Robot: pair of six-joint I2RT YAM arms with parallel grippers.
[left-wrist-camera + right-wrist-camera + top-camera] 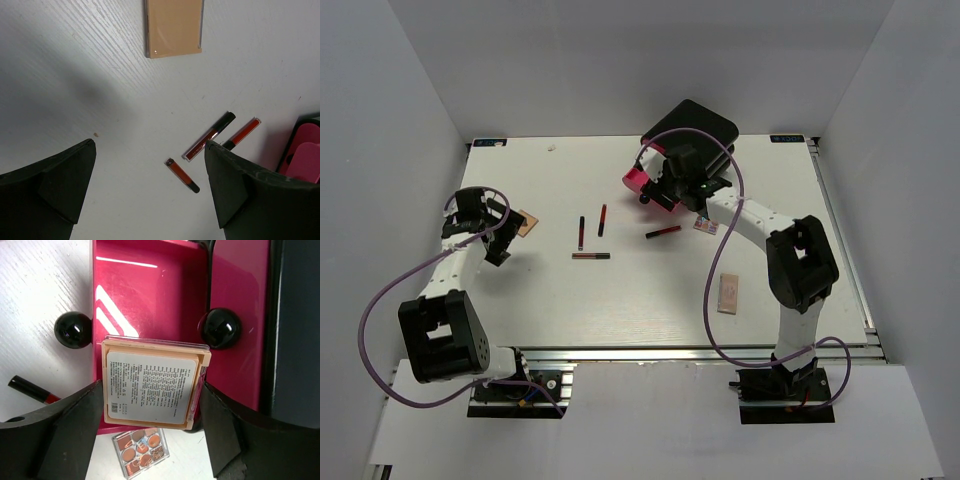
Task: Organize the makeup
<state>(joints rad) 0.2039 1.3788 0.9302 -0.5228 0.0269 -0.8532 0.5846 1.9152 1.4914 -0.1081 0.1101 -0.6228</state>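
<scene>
- The beige compact (150,375), printed label facing up, lies level over the front edge of an open pink drawer (150,295); whether it touches the drawer cannot be told.
- The right gripper (152,390) has its jaws spread wide, and each finger is at one side of the compact; it is opening to let go of the compact.
- A small eyeshadow palette (141,452) with brown and orange pans lies on the white table (650,290) just in front of the drawer, below the compact in the wrist view.
- The drawer belongs to a black box (692,128) at the far side of the table. Its round black knob (73,330) shows left of the compact.
- Four red-and-black lip sticks (582,232) lie scattered near the table's middle, all apart from one another. One of them (663,231) lies closest to the box.
- A beige tube (727,293) lies alone nearer the right arm's base.
- A flat tan palette (174,27) lies at the left side of the table, just beyond the left gripper (150,144).
- The left gripper's jaws stand fully apart over bare table, with nothing between them.
</scene>
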